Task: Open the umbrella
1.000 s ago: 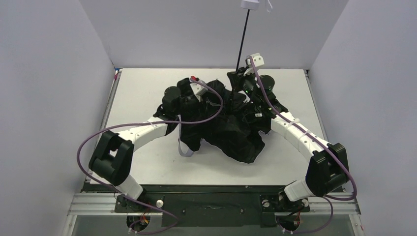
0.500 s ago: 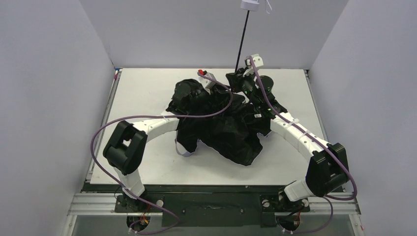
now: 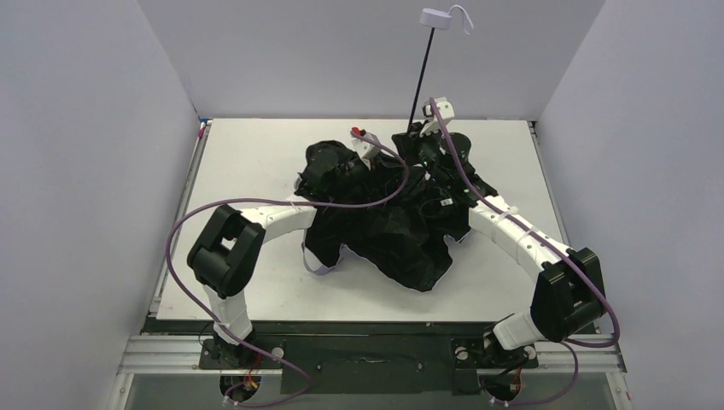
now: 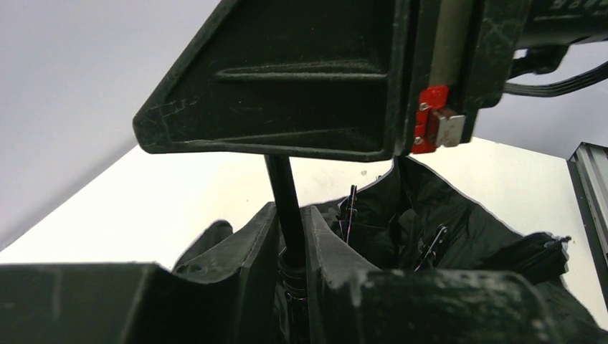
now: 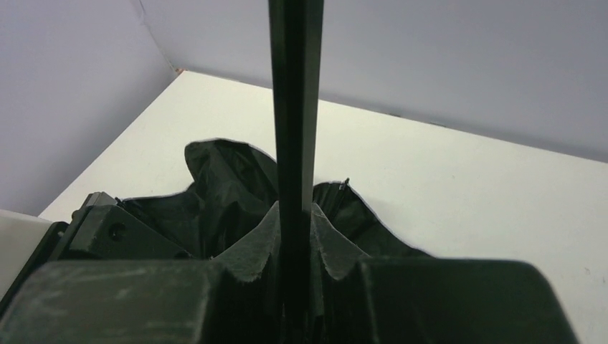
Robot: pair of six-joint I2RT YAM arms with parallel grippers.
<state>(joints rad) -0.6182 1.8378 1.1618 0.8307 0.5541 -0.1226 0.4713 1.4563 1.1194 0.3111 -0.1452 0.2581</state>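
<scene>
The umbrella lies upside down in the middle of the table, its black underside crumpled. Its thin black shaft rises to the pale lavender handle with a wrist loop. My right gripper is shut on the shaft just above the canopy, and the right wrist view shows the shaft pinched between its fingers. My left gripper sits lower, among the fabric. In the left wrist view its fingers press the shaft from both sides, right above the ribbed runner, under the right gripper's body.
The white table is walled by grey panels at the left, back and right. A metal rail runs along the near edge by the arm bases. Purple cables loop off both arms, one lying across the canopy.
My left arm has swung right, into the canopy, and its jaws have closed around the shaft. The handle has dipped lower in the top view. My right gripper has kept its hold.
</scene>
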